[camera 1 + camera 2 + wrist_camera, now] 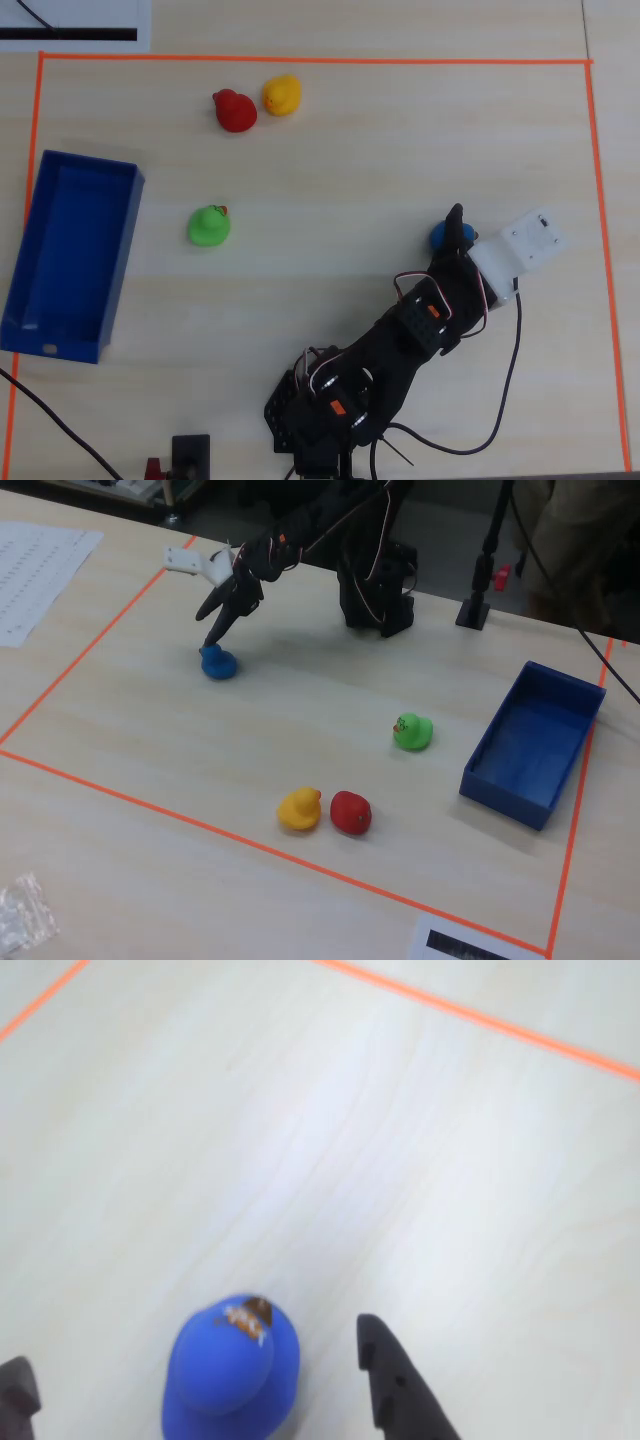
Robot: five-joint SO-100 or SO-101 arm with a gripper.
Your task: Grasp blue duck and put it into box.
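Note:
The blue duck (232, 1370) stands on the pale wooden table, between my gripper's (193, 1348) two dark fingers in the wrist view, with a gap on each side. The gripper is open and touches nothing I can see. In the overhead view the duck (441, 236) is at the right, partly under the gripper (455, 226). In the fixed view the gripper (214, 632) points down just above the duck (218, 664). The box (70, 240), a long blue open tray, lies at the far left of the overhead view and at the right of the fixed view (535, 735). It is empty.
A green duck (209, 226) stands mid-table, between the blue duck and the box. A red duck (235, 110) and a yellow duck (282, 95) stand together near the far tape line. Orange tape (300, 60) borders the work area. The arm's base (320, 420) is at the near edge.

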